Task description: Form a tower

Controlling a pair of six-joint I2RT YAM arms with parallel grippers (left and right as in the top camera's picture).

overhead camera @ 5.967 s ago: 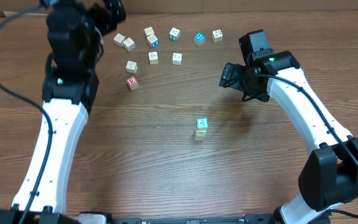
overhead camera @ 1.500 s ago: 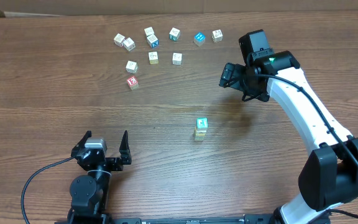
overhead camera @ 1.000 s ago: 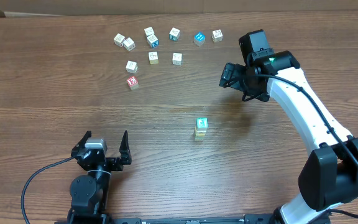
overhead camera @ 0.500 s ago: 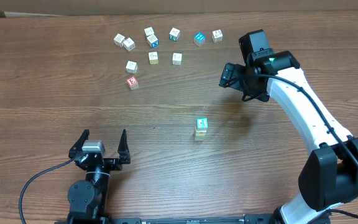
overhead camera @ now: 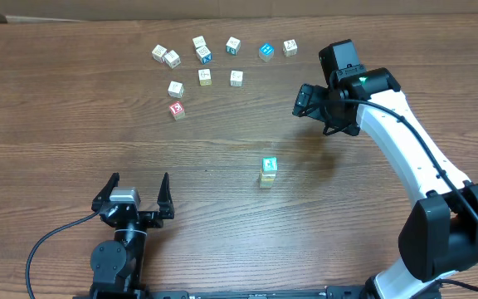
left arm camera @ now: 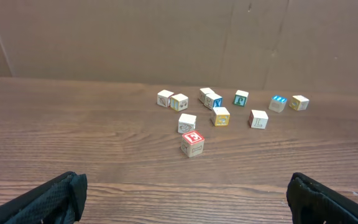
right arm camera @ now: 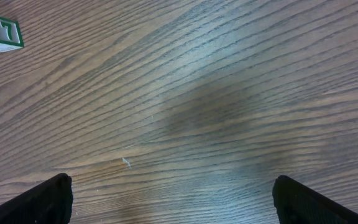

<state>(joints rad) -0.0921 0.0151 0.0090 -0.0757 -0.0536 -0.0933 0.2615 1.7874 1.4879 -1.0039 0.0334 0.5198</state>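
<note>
1. Overhead: the tower [overhead camera: 268,170] stands alone near the middle of the wooden tabletop [overhead camera: 222,224], a narrow stack with a teal-faced cube on top and a yellowish one under it.
2. Overhead: the left claw [overhead camera: 136,188] sits at the near left edge, its two fingers spread wide and holding nothing, well apart from the tower.
3. Overhead: the right claw [overhead camera: 304,101] hangs to the far right of the tower, clear of it; from this angle its fingers are hard to make out.
4. Overhead: a scatter of loose cubes lies at the far side, among them a red cube [overhead camera: 177,110] at the near left of the group and a blue cube [overhead camera: 265,51] towards the right.
5. Left wrist: both dark fingertips [left arm camera: 48,196] show only at the lower corners, spread wide with bare tabletop between them. The loose cubes lie far ahead, the red cube [left arm camera: 192,143] nearest. The tower is not in this view.
6. Right wrist: the fingertips [right arm camera: 39,196] stand wide apart at the lower corners over bare wood grain, pinching nothing. A green-edged cube [right arm camera: 1,33] sits at the upper left corner.
</note>
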